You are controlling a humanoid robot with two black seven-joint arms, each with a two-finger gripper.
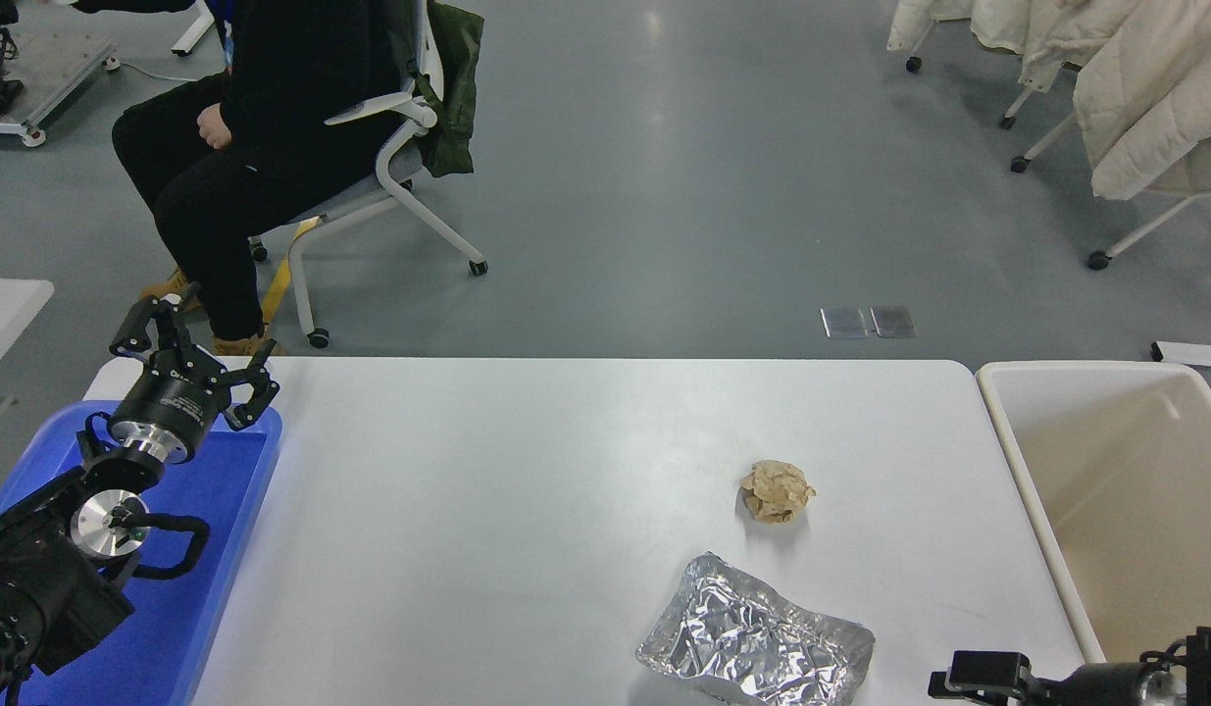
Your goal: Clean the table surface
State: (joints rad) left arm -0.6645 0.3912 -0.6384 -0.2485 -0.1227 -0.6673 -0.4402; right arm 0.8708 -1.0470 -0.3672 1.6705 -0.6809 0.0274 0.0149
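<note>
My table (pixel 527 510) fills the middle and lower part of the frame, white and matte, its far edge running across the centre and its near edge cut off at the bottom. At the right edge of the frame, just beside the table's right end, stands a deep cream bin (pixel 1017 471). At the lower left a blue tray (pixel 227 490) lies on the table's left end, and my left arm is parked over it.

Beyond the table, at the upper left of the frame, a person (pixel 242 127) in black clothes sits on a wheeled chair (pixel 409 186) on the grey floor, well apart from the table. At the upper right, pale coats (pixel 1135 88) hang over wheeled chairs.

Low on the table, right of centre and near its front edge, lies a crumpled foil sheet (pixel 757 635). Just above it in the frame, near but not touching, sits a crumpled brown paper ball (pixel 777 490).

My left jaws (pixel 195 341) hang over the tray's far corner, at the left side of the frame, with the fingers spread wide and nothing between them. My right jaws (pixel 968 677) come in at the bottom right corner, low over the table's near right part, beside the foil and apart from it; only a dark block of them shows, so I cannot tell how they stand.
</note>
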